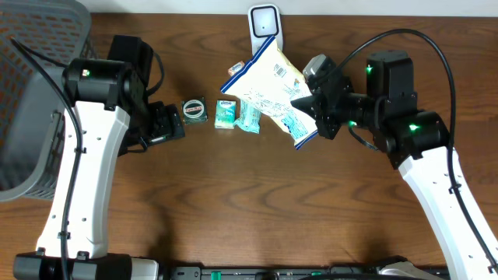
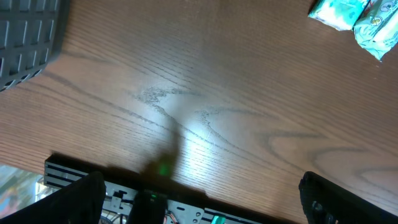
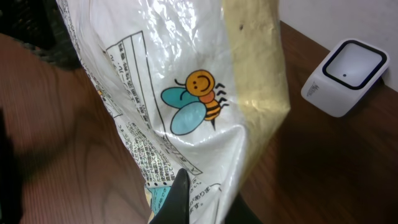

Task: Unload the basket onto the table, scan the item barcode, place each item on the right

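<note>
The item is a white plastic snack bag point(image 1: 268, 89) with blue print and a bee drawing point(image 3: 199, 99). It hangs tilted above the table, with a barcode point(image 1: 278, 71) facing up near its top end. My right gripper point(image 1: 313, 105) is shut on the bag's side edge; in the right wrist view its fingers point(image 3: 180, 199) pinch the film. The white scanner point(image 1: 264, 23) stands at the table's far edge, just beyond the bag's top, and shows in the right wrist view point(image 3: 345, 78). My left gripper point(image 1: 167, 124) hovers open over bare wood point(image 2: 202, 205), holding nothing.
A grey mesh basket point(image 1: 31, 101) fills the left side of the table. A small square dark box, a green box point(image 1: 226, 113) and a pale green packet point(image 1: 250, 117) lie in a row between the arms, the bag partly overhanging them.
</note>
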`<state>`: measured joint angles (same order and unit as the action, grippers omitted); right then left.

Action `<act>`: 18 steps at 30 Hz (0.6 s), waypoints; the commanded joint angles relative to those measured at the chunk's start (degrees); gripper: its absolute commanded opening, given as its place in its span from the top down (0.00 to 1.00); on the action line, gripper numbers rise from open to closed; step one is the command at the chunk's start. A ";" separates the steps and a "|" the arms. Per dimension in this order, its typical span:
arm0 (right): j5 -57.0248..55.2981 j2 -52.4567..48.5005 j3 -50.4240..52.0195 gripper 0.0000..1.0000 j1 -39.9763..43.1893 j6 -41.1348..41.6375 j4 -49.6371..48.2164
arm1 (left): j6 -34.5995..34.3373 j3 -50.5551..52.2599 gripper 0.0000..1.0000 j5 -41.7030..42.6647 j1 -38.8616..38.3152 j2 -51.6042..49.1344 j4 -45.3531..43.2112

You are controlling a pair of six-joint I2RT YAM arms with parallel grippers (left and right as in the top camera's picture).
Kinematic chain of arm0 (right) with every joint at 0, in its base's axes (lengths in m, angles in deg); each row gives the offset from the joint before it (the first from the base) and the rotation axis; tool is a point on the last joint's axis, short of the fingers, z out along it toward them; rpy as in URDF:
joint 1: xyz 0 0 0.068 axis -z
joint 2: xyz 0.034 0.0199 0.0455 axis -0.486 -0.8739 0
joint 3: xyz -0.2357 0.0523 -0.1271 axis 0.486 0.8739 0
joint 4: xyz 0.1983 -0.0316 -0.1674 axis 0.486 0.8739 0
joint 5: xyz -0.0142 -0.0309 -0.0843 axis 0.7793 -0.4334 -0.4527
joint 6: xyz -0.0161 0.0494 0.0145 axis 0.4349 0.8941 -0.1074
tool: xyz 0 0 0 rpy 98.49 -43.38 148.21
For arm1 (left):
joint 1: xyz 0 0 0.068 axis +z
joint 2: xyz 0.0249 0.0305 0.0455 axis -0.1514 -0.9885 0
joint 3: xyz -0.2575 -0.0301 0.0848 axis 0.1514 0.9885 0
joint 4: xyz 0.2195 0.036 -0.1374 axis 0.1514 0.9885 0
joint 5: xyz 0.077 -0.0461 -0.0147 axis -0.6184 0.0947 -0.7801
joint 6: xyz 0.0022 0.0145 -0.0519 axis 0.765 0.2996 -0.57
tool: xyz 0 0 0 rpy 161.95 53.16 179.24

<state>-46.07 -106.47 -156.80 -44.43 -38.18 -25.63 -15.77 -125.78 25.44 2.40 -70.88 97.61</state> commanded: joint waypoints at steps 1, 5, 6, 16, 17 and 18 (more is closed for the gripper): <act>0.63 -0.81 -0.68 0.99 -0.50 0.31 -0.20 | -0.13 0.07 0.02 -0.72 0.13 -0.22 0.13; 0.66 -1.27 -0.66 0.99 -0.50 0.33 -0.20 | -0.13 0.07 0.02 -0.72 0.13 -0.22 0.15; 0.66 -1.31 -0.66 0.99 -0.50 0.33 -0.20 | -0.13 0.07 0.02 -0.72 0.13 -0.22 0.15; -34.01 -3.26 -0.63 0.99 -0.50 15.32 0.22 | -0.13 0.07 0.02 -0.72 0.13 -0.22 0.15; -39.82 -3.93 -0.63 0.99 -0.50 16.98 0.68 | -0.13 0.07 0.02 -0.72 0.13 -0.22 0.15; -45.90 -4.81 -0.63 0.99 -0.50 18.62 1.22 | -0.13 0.07 0.02 -0.72 0.13 -0.22 0.15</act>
<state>-68.76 -109.22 -156.80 -44.83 -28.10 -25.04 -15.77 -125.78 25.46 2.40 -70.88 97.61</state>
